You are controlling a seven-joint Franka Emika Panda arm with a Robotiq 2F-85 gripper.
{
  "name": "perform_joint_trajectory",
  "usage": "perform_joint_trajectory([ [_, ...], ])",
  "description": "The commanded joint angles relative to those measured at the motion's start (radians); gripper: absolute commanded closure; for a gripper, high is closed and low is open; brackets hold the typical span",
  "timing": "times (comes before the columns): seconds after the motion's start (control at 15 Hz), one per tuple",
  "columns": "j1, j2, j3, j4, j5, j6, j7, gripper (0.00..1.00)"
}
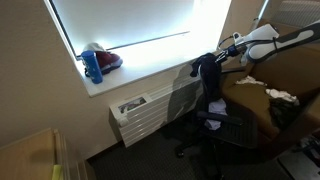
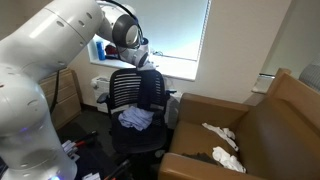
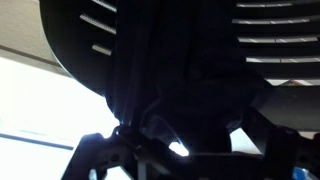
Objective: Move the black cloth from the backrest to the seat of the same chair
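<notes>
Jaws: in the wrist view the gripper (image 3: pixel 135 132) appears open around a gathered fold of the black cloth (image 3: pixel 150 70). The fabric bunches to a point between the jaws. Strong backlight makes this a probable reading only. Above the bunch, the cloth hangs against the slatted backrest (image 3: pixel 85 20).

In an exterior view the gripper (image 1: pixel 222 52) sits at the top edge of the backrest. The black cloth (image 1: pixel 209 78) drapes down from there, above the seat (image 1: pixel 225 122).

In an exterior view the gripper (image 2: pixel 138 58) is at the same top edge. The black cloth (image 2: pixel 153 92) covers one side of the backrest (image 2: pixel 122 90), and a light cloth (image 2: pixel 135 119) lies on the seat (image 2: pixel 150 137).

Handling, as judged:
- The cloth is soft, light and limp, so it will sag and trail below the grip.
- Hold it at the upper fold, taking several layers; a single layer may slip.
- It is likely to drag or catch on the backrest edge, so lift it clear before lowering it to the seat.
</notes>
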State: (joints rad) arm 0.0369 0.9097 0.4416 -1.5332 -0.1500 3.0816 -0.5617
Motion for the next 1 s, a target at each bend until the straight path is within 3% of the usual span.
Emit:
perform_joint_trajectory([
  [0.0,-0.064,0.03,0.085,0.007,0.007,-0.011,-0.035,0.25],
  [0.27,-0.108,0.051,0.142,0.008,-0.003,-0.014,-0.048,0.47],
  [0.6,-0.116,0.049,0.128,0.005,-0.033,-0.007,-0.011,0.83],
  [0.73,-0.104,0.028,0.097,0.001,-0.029,-0.043,0.025,0.97],
  [0.8,-0.079,-0.015,0.046,-0.011,-0.019,-0.11,0.068,1.0],
  [0.93,-0.061,-0.125,-0.02,-0.07,-0.008,-0.215,0.133,0.98],
])
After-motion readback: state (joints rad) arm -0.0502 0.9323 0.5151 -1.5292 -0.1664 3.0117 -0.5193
